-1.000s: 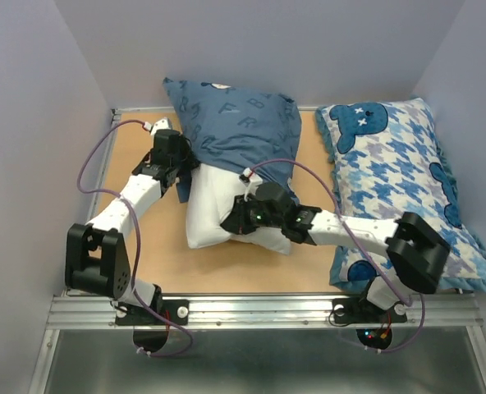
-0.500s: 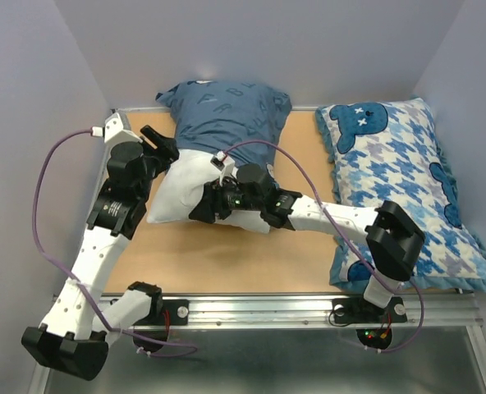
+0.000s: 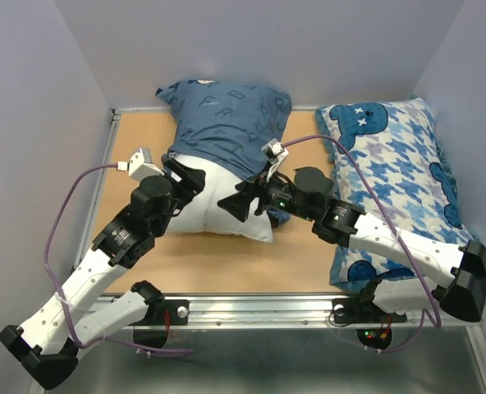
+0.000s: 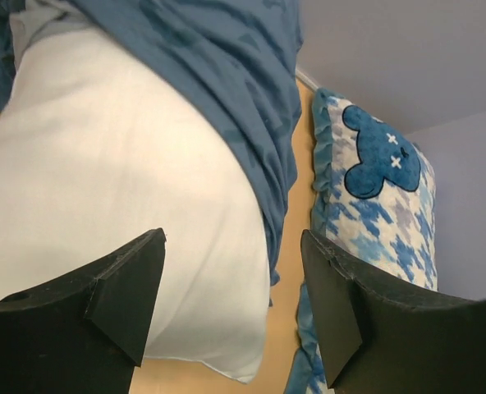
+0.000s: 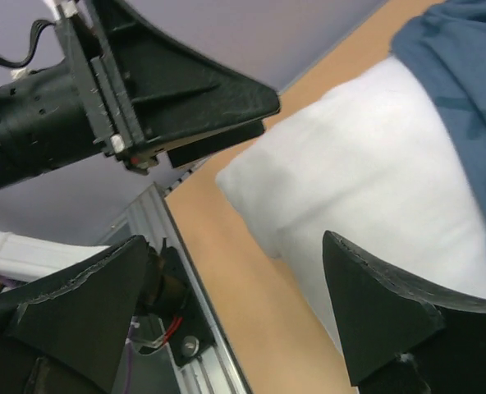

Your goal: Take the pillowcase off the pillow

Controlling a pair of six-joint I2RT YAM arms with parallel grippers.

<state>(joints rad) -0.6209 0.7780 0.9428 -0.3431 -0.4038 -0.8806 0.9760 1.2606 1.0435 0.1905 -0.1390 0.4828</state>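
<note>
The dark blue pillowcase (image 3: 226,119) covers the far half of the white pillow (image 3: 214,209), whose near half lies bare on the table. My left gripper (image 3: 192,176) is open at the bare pillow's left upper side, and nothing sits between its fingers. My right gripper (image 3: 236,199) hovers open over the pillow's right part, holding nothing. The left wrist view has the pillow (image 4: 120,189) and the pillowcase (image 4: 226,74) beyond the open left gripper (image 4: 231,246). Past the open right gripper (image 5: 235,246), the right wrist view takes in the pillow (image 5: 374,156), the pillowcase edge (image 5: 460,74) and the left gripper's finger (image 5: 185,90).
A blue-and-white houndstooth pillow (image 3: 399,164) with blue bear shapes fills the table's right side, close to the right arm. The wooden tabletop (image 3: 136,148) is boxed in by walls at left, back and right. An aluminium rail (image 3: 259,308) runs along the near edge.
The right gripper has let go of the white pillow, opened wide and risen. The left arm has swung in toward the pillow's left side, its jaws opening a little more.
</note>
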